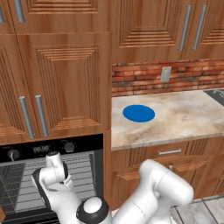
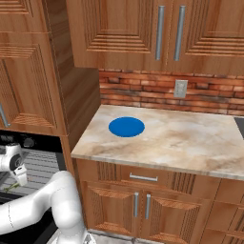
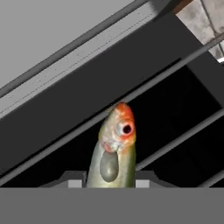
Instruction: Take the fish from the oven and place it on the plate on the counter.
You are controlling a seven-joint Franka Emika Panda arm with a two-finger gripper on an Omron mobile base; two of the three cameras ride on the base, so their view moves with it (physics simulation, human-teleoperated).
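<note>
Oven rack (image 3: 175, 144), orange-headed olive fish (image 3: 114, 153)

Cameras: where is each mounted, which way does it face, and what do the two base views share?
Left base view: behind the arm to its left, facing forward and down at the black wall oven and beige marbled counter; the white arm rises lower right.
Right base view: behind to the right, facing the same counter; the arm rises lower left.
Hand view: on the hand, looking along the claw at the small olive-green fish over grey wire racks.
Shared: both base views show the flat round blue plate.
</note>
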